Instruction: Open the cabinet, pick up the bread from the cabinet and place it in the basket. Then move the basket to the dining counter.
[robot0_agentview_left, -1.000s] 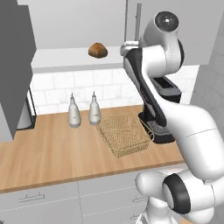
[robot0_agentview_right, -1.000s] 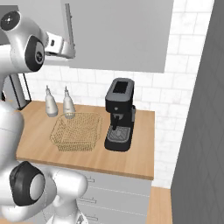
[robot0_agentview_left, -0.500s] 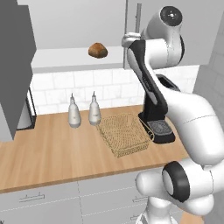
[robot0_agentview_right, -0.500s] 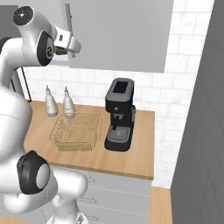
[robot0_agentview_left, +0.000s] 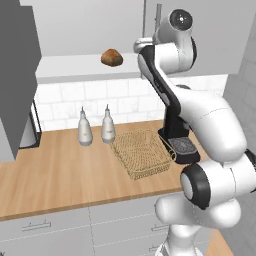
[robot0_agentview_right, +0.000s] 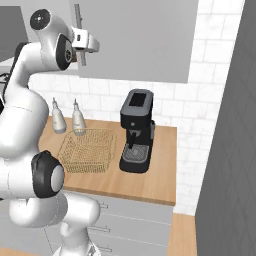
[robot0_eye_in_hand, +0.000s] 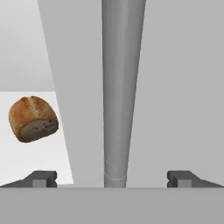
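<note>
- Gripper (robot0_eye_in_hand: 111, 179) spread wide, handle (robot0_eye_in_hand: 119, 87) between its tips, nothing pinched.
- Bread (robot0_agentview_left: 111, 57) sat on the cabinet (robot0_agentview_left: 70, 67) shelf.
- Basket (robot0_agentview_left: 141, 152) on counter (robot0_agentview_left: 55, 170).

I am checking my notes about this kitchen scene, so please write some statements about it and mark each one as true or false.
1. The bread lies on the cabinet shelf. True.
2. The basket already holds the bread. False: the basket is empty, and the bread is up in the cabinet.
3. The gripper is open, with the cabinet's bar handle between its fingertips. True.
4. The coffee machine stands inside the basket. False: it stands on the counter beside the basket.
5. Two bottles stand behind the basket, near the tiled wall. True.
6. The gripper is shut on the bread. False: the jaws are wide open and hold nothing.
</note>
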